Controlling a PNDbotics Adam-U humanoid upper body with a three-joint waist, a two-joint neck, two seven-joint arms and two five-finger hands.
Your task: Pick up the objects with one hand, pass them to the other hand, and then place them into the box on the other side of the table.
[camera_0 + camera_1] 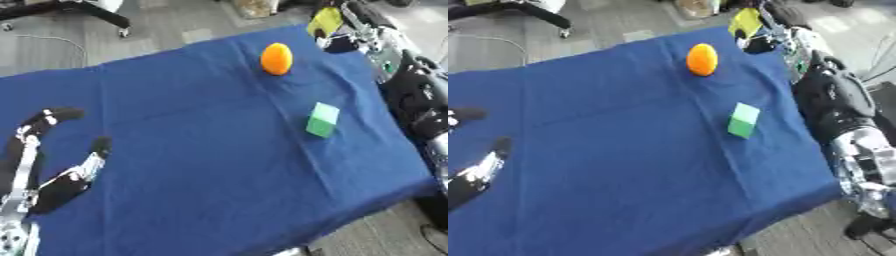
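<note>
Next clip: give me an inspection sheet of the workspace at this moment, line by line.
Surface: table under a blue cloth, lying askew in view.
Job's things: orange ball near the far edge; green block nearer, right of centre, apart from it; yellow object at the far right corner, at the right hand. No box seen.
Clutter: nothing seen.
Hands: left hand open at lower left, holding nothing; right hand's fingers cannot be made out.
Cables: one on the floor, upper left.
Surroundings: grey floor, a wheeled stand base.
</note>
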